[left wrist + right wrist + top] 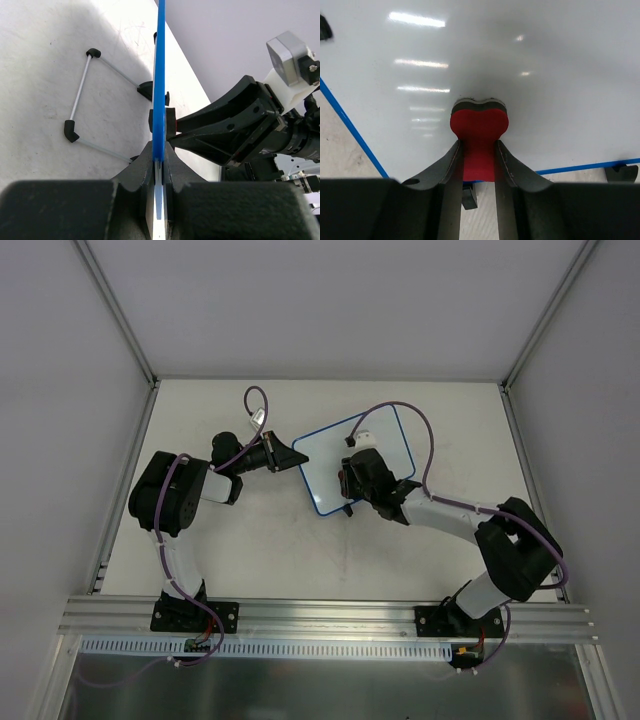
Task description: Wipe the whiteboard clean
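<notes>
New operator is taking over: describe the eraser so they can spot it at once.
Start at the blue-framed whiteboard in the middle of the table. The right gripper points at its white face, and pinched in its jaws is the eraser. It is the only red thing here, small, with a lobed end tipped by a dark pad.

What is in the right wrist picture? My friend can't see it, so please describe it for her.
A red eraser is pinched in the right end effector, its dark felt end against the shiny whiteboard. The white surface in view looks clean, and its blue frame shows at lower left and lower right.
</notes>
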Tool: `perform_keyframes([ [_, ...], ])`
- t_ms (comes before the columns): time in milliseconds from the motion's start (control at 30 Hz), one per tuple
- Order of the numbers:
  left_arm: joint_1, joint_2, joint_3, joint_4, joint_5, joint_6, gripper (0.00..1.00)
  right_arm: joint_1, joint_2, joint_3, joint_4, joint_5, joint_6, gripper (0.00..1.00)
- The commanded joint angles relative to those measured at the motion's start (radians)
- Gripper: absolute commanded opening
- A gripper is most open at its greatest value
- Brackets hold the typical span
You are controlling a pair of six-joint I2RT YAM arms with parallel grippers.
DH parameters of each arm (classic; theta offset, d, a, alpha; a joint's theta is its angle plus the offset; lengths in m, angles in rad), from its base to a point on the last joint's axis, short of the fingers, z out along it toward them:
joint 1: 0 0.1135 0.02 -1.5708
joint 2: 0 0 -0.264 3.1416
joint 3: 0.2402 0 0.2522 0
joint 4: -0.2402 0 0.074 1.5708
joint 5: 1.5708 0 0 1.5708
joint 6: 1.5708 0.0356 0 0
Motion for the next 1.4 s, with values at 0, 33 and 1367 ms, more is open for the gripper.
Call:
perform_keyframes([
  [0,-0.006,-0.006,-0.003,0.199,0.047,0.000,0.00,-0.013,0.013,-0.065,-0.040,0.086,0.021,0.00],
  [33,-0.006,-0.006,-0.005,0.199,0.047,0.000,0.00,-0.016,0.012,-0.068,-0.037,0.089,0.023,0.00],
  [1367,0.003,-0.006,-0.008,0.179,0.030,-0.008,0.20,0.047,-0.536,-0.373,-0.431,-0.026,0.291,0.04],
])
